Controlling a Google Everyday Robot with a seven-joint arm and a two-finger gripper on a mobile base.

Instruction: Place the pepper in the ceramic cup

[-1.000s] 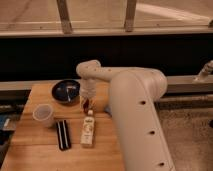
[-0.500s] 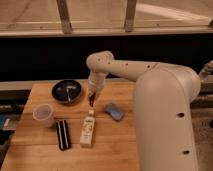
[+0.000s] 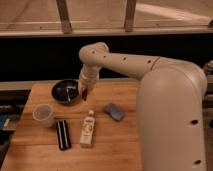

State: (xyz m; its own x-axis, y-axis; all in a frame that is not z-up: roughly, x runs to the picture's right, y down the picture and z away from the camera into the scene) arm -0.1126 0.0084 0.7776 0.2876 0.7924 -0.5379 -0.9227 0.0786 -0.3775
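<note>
Moved: my arm [image 3: 150,70] has swung left, carrying the claw towards the bowl.
Wooden table [image 3: 120,150]: lower frame.
Black bowl [image 3: 64,93]: table's upper left.
White bottle [image 3: 88,129]: lower centre, lying flat.
Black ridged bar [image 3: 62,134]: just left of bottle.
Ceramic cup [image 3: 44,114]: left, below bowl.
My claw [image 3: 85,92]: over bowl's right rim, pinching the pepper.
Pepper [image 3: 84,95]: centre-left, off the table, well apart from cup.

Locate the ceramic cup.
The ceramic cup stands near the table's left edge, left of the black bar; the gripper, shut on the pepper, hangs by the black bowl.
</note>
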